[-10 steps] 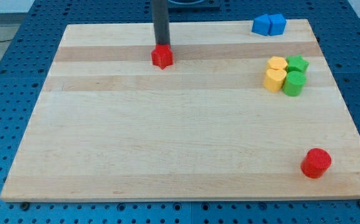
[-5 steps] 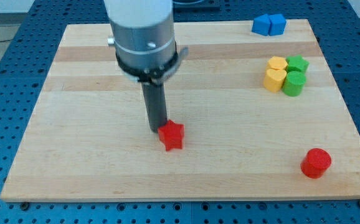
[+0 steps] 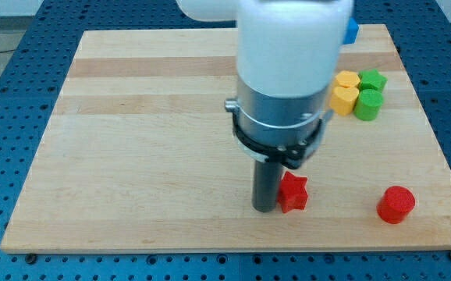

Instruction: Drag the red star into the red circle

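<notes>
My tip [image 3: 265,208] touches the small red star block [image 3: 292,192] on its view-left side, so a push drives it rightward toward the red circular block [image 3: 395,204], well apart on the wooden bench [image 3: 132,156]. There is no hand, only the rod.

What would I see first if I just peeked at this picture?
First, the big white and grey arm filling the view's middle, with my tip pressed against the left side of the red star near the board's bottom edge. To the star's right, apart from it, sits the red circle. At the upper right, yellow blocks and green blocks huddle together.
</notes>
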Controlling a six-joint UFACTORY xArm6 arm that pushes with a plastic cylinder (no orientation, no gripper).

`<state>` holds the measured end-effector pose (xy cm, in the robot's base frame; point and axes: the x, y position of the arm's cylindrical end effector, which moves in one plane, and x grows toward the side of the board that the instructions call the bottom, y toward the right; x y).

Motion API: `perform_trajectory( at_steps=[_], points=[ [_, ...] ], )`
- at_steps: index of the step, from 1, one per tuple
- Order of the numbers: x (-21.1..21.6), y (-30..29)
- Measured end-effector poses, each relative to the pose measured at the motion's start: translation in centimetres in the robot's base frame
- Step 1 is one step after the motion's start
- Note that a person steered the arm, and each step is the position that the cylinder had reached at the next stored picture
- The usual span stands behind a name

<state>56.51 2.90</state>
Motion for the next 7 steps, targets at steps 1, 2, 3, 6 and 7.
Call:
perform_trajectory(
  at_steps=[1,2,3,6,7],
  points=[
    [-0.1,0.4],
    [-0.1,3.0],
    [-0.3,4.0],
    [-2.3,8.6],
    [-2.0,10.9]
  ],
)
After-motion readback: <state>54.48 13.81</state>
